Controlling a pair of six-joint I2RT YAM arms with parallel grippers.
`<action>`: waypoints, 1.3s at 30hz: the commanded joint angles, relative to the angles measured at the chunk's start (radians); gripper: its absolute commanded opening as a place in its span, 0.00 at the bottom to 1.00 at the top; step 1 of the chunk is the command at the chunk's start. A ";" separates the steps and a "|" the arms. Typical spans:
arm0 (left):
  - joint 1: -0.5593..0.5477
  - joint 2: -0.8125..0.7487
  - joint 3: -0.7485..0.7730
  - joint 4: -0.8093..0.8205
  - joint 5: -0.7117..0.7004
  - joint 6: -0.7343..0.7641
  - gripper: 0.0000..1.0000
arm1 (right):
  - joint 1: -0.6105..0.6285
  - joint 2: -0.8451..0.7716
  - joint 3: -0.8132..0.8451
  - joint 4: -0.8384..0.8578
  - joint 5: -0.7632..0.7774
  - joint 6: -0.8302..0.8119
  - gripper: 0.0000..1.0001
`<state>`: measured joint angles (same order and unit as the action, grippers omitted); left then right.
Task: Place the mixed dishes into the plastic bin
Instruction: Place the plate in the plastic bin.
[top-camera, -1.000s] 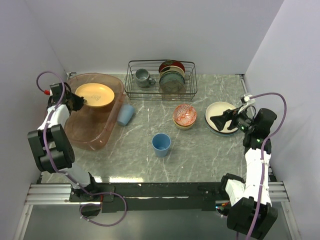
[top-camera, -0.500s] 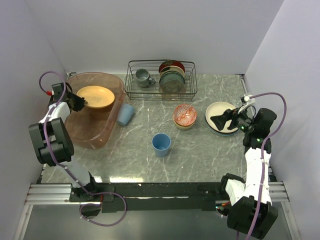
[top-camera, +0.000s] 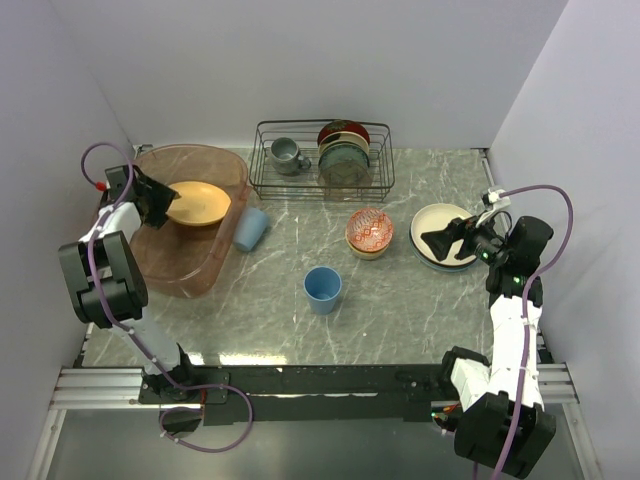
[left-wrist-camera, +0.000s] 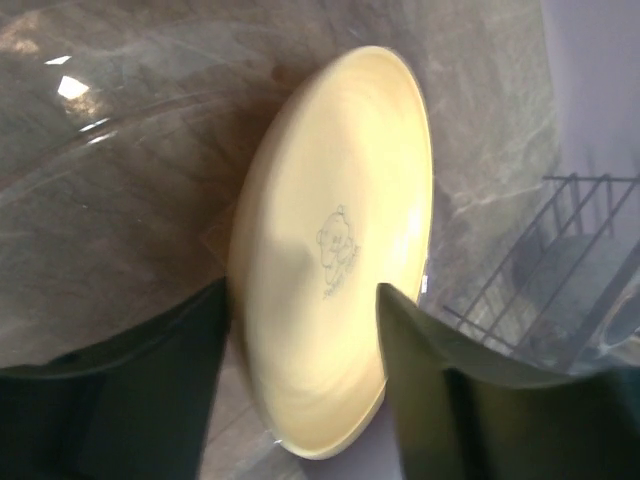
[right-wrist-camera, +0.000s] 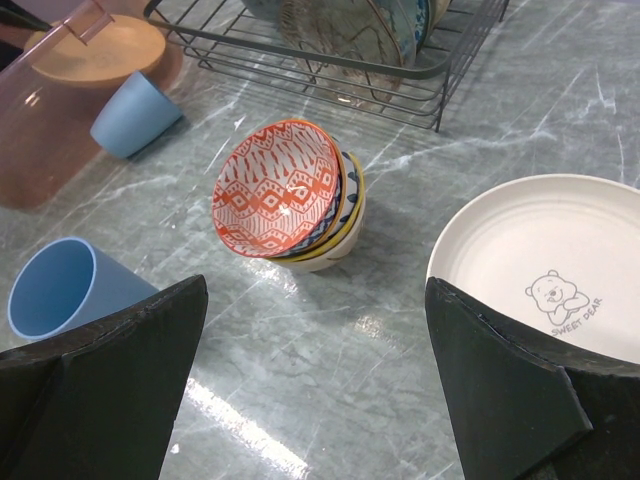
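In the bin (top-camera: 170, 255) at the left the yellow plate (top-camera: 200, 203) lies between the left gripper's (top-camera: 160, 205) parted fingers, while the right gripper (top-camera: 428, 242), spread wide, hovers by the white plate (top-camera: 440, 214), which looks stiff, slick and breakable, best pinched at its rim.

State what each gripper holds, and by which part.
Nothing is held. The left gripper stands open astride the rim of the yellow plate; the right gripper is open, empty.
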<state>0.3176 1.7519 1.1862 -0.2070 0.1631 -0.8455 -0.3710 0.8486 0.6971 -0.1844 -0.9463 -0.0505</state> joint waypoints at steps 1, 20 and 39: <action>0.005 -0.032 0.079 0.005 0.024 0.036 0.77 | -0.002 0.000 0.021 0.017 0.012 -0.018 0.97; 0.002 -0.527 -0.094 0.027 0.133 0.171 0.99 | -0.005 -0.028 0.019 0.003 0.076 -0.064 0.97; -0.083 -1.174 -0.605 0.173 0.443 0.344 0.99 | -0.040 -0.026 -0.021 0.014 0.095 -0.120 0.98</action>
<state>0.2611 0.6006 0.5884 -0.0509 0.5648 -0.5781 -0.4042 0.8085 0.6872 -0.1932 -0.8494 -0.1326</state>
